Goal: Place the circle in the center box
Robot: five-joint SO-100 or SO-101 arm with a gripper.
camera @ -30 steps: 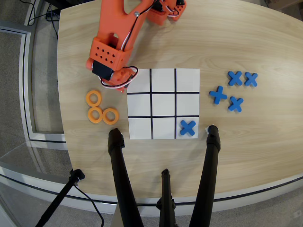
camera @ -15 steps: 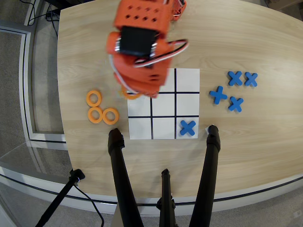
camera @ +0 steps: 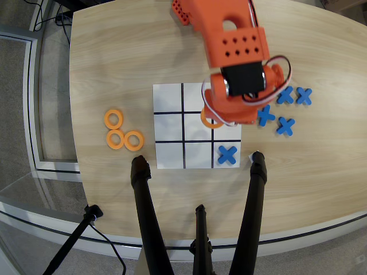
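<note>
In the overhead view, the white square nine-cell board (camera: 170,152) with black grid lines is lying flat on the light wooden table (camera: 114,51), and I am reaching over its right-hand side with my orange plastic arm (camera: 232,43). The bottom-right cell is holding one blue X-shaped plastic piece (camera: 227,154). One flat orange plastic ring (camera: 205,119) is showing partly from under my wrist, sitting over the vertical line that divides the centre box (camera: 196,127) from the middle-right cell, so it is overlapping the centre box's right edge rather than lying squarely inside it. The rest of the centre box is showing bare white. My gripper (camera: 221,117) is hidden beneath my own wrist housing and motor; its jaws are shut, but I cannot tell whether they are pinching the ring. Count of orange rings: four in total, one at the board and three in a cluster (camera: 123,133) on the table left of the board, the lower two touching each other. Count of blue X pieces: five in total, one in the bottom-right cell and four in a loose group (camera: 285,109) on the table right of the board, just beside my wrist.
</note>
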